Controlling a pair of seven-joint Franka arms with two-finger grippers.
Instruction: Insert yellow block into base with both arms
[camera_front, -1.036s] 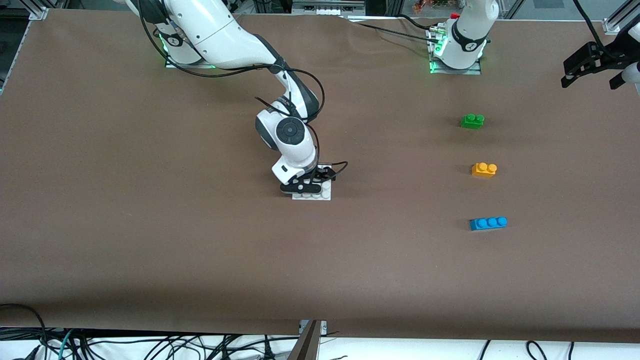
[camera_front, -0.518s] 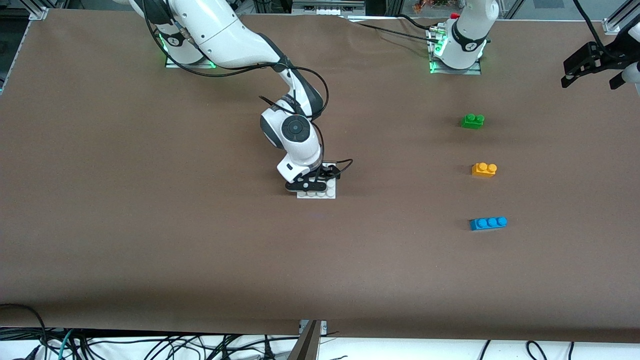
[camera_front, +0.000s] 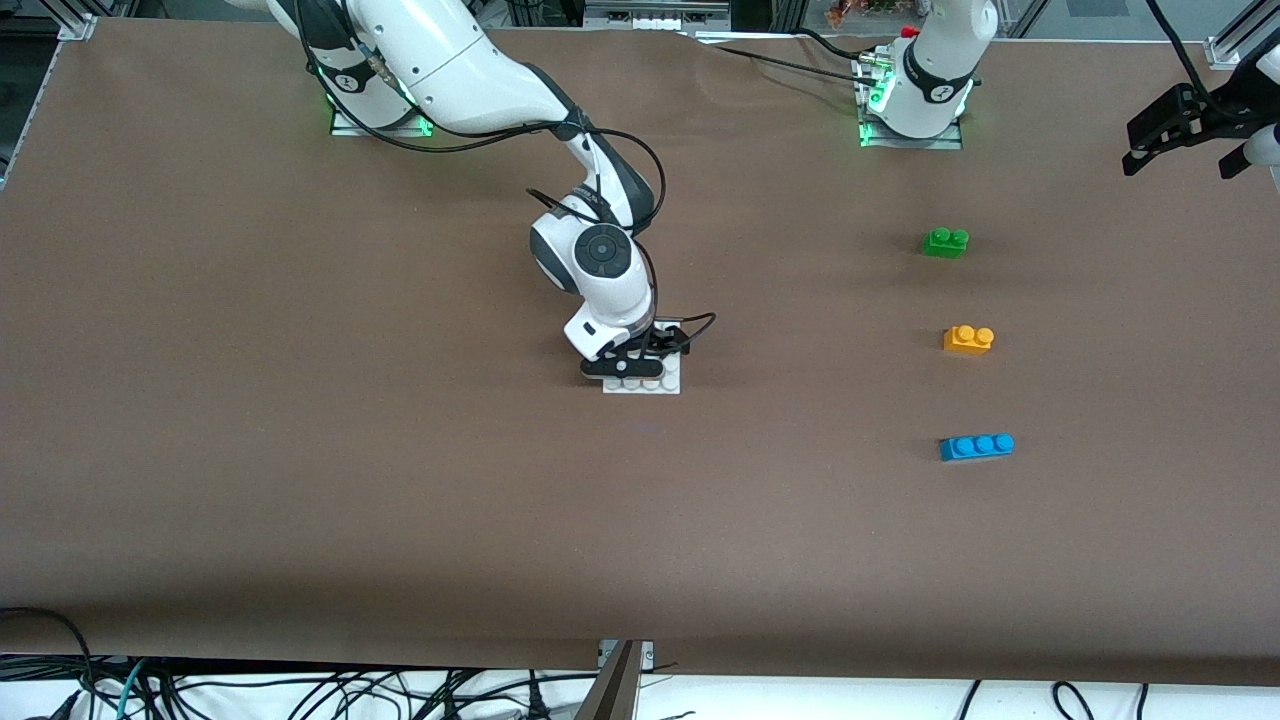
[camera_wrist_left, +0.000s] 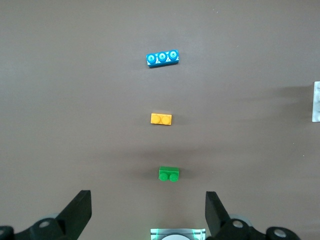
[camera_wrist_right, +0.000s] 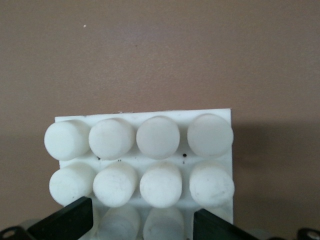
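Your right gripper (camera_front: 632, 362) is open at the white studded base (camera_front: 643, 384) mid-table, while your left gripper (camera_wrist_left: 145, 212) waits released over the table, the yellow block (camera_front: 968, 339) at the base's three o'clock.

The table (camera_front: 300, 450) is showing a plain brown cover with no pattern. The base (camera_front: 645, 385) is showing white all over, its round studs set in an even grid of rows. The yellow block (camera_front: 968, 339) is showing yellow-orange with two studs. The green brick (camera_front: 945, 242) is showing bright green, and the blue brick (camera_front: 976, 446) bright blue with three studs in a line. The arms are showing white shells with black joint bands, black grippers and green-lit mounts.
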